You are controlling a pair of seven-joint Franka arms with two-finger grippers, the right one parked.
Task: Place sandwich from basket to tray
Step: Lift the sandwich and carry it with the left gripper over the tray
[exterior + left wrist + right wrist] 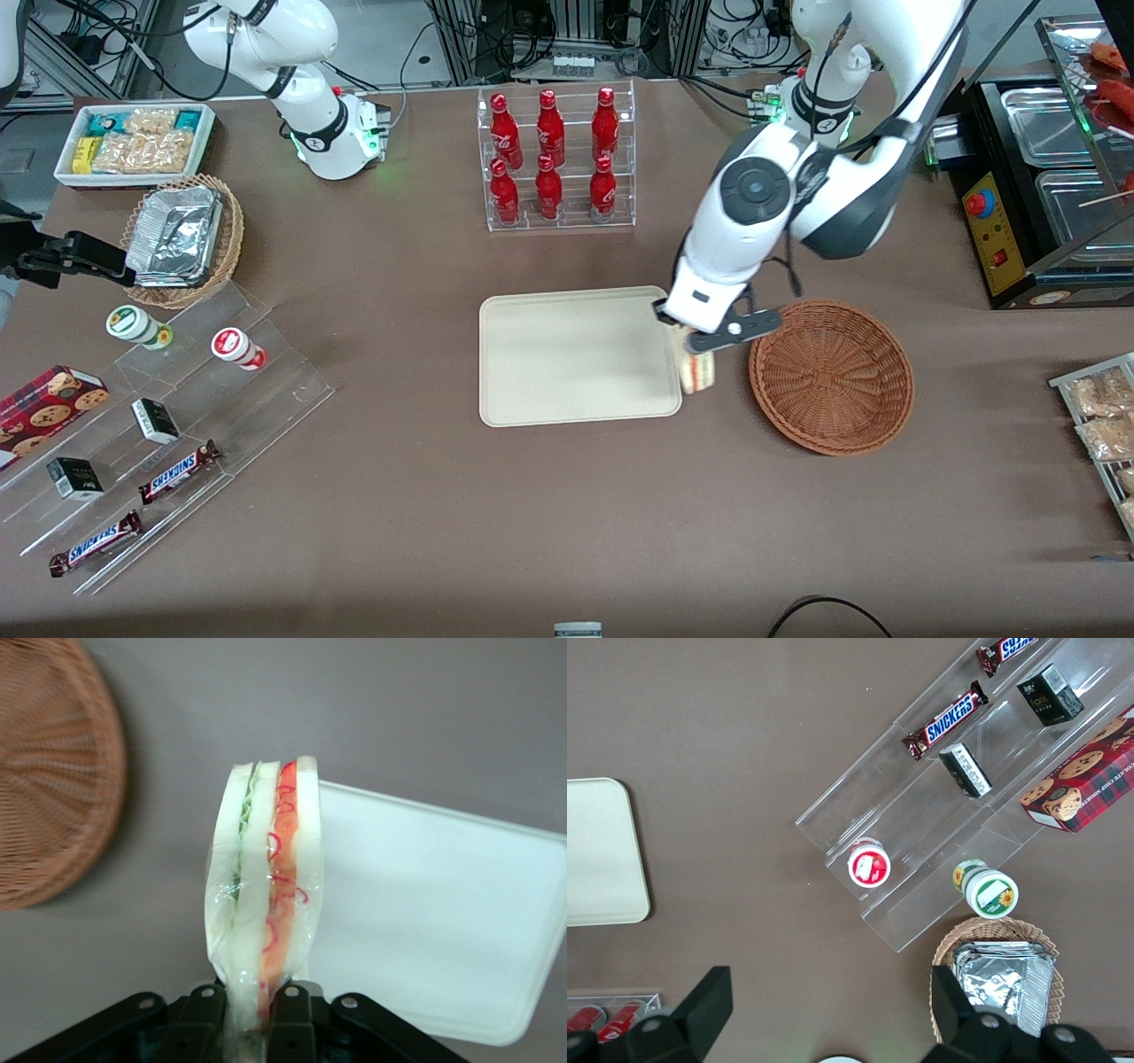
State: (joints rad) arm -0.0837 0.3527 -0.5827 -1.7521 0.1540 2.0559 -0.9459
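Observation:
My left gripper [688, 347] is shut on the sandwich [698, 370], a wrapped wedge of white bread with red and green filling [266, 877]. It hangs in the air between the reddish-brown wicker basket [833, 377] and the cream tray [576, 354], just over the tray's edge nearest the basket. In the wrist view the black fingers [202, 1014] pinch the wedge's narrow end, with the tray [425, 921] to one side and the basket [53, 771] to the other. Nothing shows inside the basket or on the tray.
A clear rack of red bottles [554, 159] stands farther from the front camera than the tray. Toward the parked arm's end are a tan basket with foil containers [182, 235], a white bin of snacks [133, 142] and an acrylic stand with snacks [168, 443]. Snack packets [1103, 416] lie at the working arm's end.

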